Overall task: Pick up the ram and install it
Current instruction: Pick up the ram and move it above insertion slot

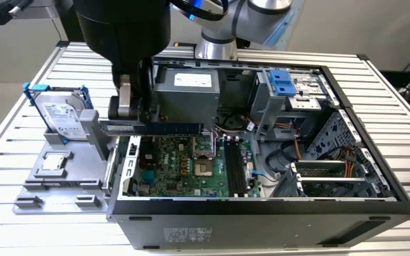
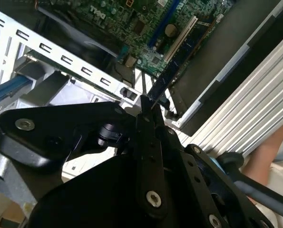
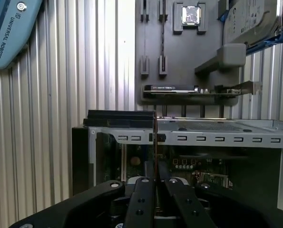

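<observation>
While it hangs level over the open computer case (image 1: 262, 205), the ram (image 1: 168, 128) is pinched across its flat faces by the gripper (image 3: 154, 181). The fingers are drawn narrow on the stick near its middle, so a length of it juts free on each side. In the first wrist view it shows edge-on, a thin line crossing the case's metal rail. The black memory slots (image 1: 235, 168) lie apart from it, toward the exterior view's right. As I judge it, the narrow grip could let the board pivot or slip under seating force. A slight skew could land its edge beside a slot, and a low pass might clip the case wall. The hard drive (image 1: 62, 114) and processor (image 1: 54, 161) sit well apart outside the case.
</observation>
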Controlling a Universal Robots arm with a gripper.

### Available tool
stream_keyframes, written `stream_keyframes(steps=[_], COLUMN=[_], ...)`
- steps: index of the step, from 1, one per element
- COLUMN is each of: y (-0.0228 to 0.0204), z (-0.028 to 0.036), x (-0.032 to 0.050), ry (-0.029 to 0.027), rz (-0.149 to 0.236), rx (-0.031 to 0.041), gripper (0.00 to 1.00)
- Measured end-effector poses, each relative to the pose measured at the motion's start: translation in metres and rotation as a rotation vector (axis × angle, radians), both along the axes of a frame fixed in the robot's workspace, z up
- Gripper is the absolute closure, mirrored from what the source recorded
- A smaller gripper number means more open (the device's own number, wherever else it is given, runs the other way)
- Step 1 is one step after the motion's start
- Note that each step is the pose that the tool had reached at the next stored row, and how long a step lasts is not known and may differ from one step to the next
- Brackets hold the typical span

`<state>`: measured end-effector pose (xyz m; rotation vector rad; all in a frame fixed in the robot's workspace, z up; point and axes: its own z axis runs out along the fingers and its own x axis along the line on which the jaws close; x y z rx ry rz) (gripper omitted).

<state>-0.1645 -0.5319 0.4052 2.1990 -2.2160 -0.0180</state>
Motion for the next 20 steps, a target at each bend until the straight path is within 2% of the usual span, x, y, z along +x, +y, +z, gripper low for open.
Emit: stream_keyframes(steps=[20], y=[0.0012], z=[0.0], x=[0.0582], ry=[0.0], rz=[-0.001], rx=[0.0], gripper=[1.0])
